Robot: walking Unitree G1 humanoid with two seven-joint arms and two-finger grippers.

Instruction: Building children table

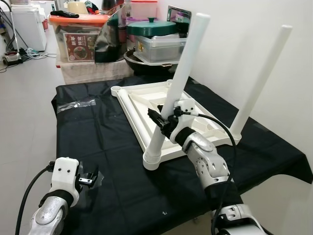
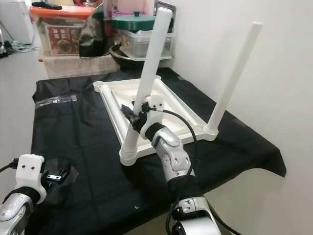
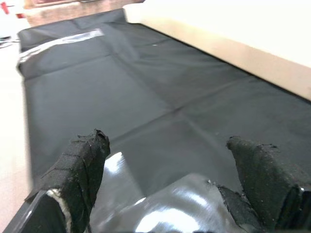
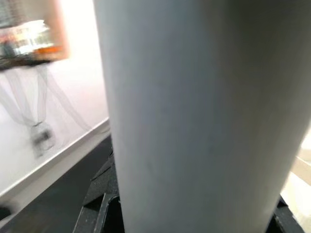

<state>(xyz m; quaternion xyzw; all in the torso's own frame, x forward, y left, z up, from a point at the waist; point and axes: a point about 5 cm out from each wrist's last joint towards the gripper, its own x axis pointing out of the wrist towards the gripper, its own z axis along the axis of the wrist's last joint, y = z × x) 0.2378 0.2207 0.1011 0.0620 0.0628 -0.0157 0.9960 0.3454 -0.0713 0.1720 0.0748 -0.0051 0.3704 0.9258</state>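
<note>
A white children's table top (image 1: 142,105) lies upside down on a black-covered table (image 1: 98,142). Two white legs stand in its corner sockets: one at the near corner (image 1: 181,78), leaning slightly, and one at the right corner (image 1: 259,83). My right gripper (image 1: 164,121) is shut on the near leg low down, and that leg (image 4: 204,111) looms close in the right wrist view. My left gripper (image 1: 90,180) rests open at the cloth's front left. Its fingers (image 3: 82,160) are spread over a crumpled clear plastic wrap (image 3: 165,208).
A strip of clear tape lies at the cloth's far left. Behind the table stand stacked storage boxes (image 1: 78,41), a green-lidded pot (image 1: 151,27) and a dark pan (image 1: 142,61). A white wall (image 1: 274,19) runs along the right. Pale floor (image 1: 24,112) is on the left.
</note>
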